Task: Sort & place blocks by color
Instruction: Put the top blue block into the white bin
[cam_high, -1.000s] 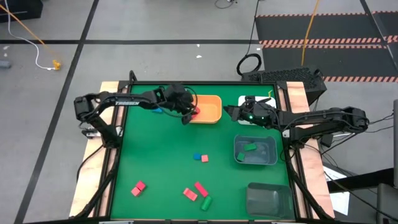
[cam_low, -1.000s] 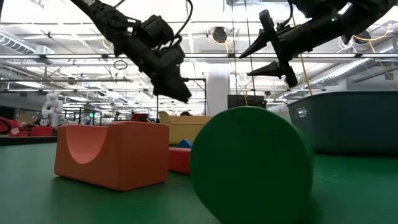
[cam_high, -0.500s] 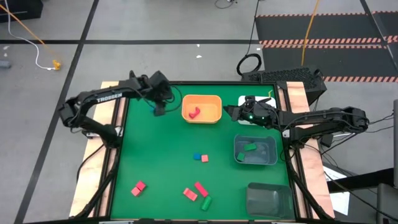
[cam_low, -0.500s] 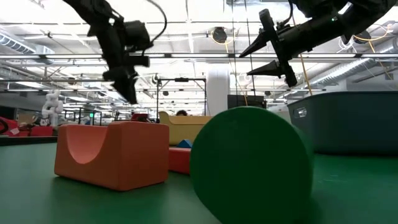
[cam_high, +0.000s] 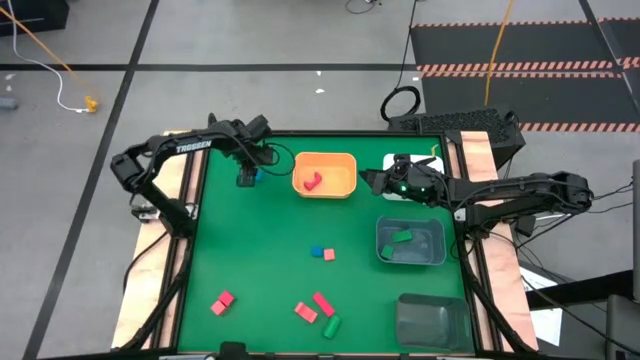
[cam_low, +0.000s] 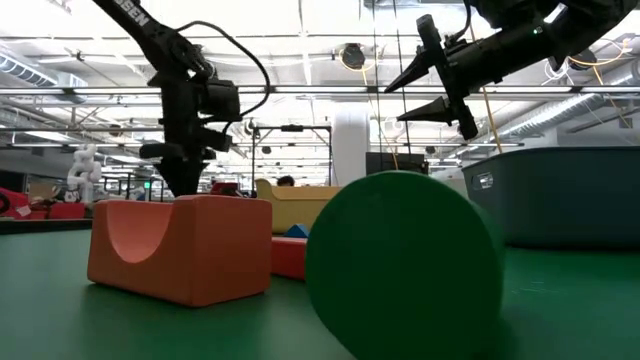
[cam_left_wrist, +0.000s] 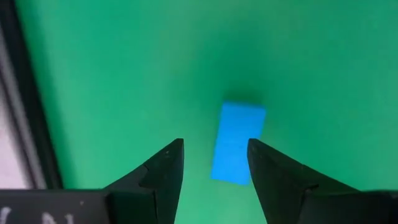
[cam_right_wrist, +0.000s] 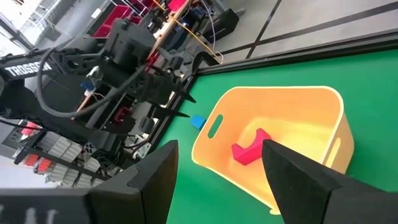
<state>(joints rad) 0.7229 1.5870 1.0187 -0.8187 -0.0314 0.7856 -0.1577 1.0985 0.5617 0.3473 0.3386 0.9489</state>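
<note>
1. The left gripper (cam_left_wrist: 212, 155) now hangs fingers-down over the far left corner of the green table (cam_high: 260, 260), with a small blue rectangular block (cam_left_wrist: 237, 143) lying flat directly beneath it – just past the fingertips and slightly toward one finger, not touching either.
2. Its fingers stand partly open and hold nothing; the gap looks only a little wider than the block's short side.
3. A second ago this gripper was over the orange plastic bin (cam_high: 325, 175); half a second ago it was swinging away to the bin's left side. A red curved block (cam_high: 312, 181) lies inside that bin, so a red piece looks sorted and the blue one is likely next.
4. The right gripper (cam_right_wrist: 219, 163) has not moved – it hovers open and empty beside the orange bin's other side.
5. Left to sort, well away from both grippers: a blue and pink pair (cam_high: 322, 254) at mid-table, and red and green pieces (cam_high: 318, 310) near the front edge.
</note>
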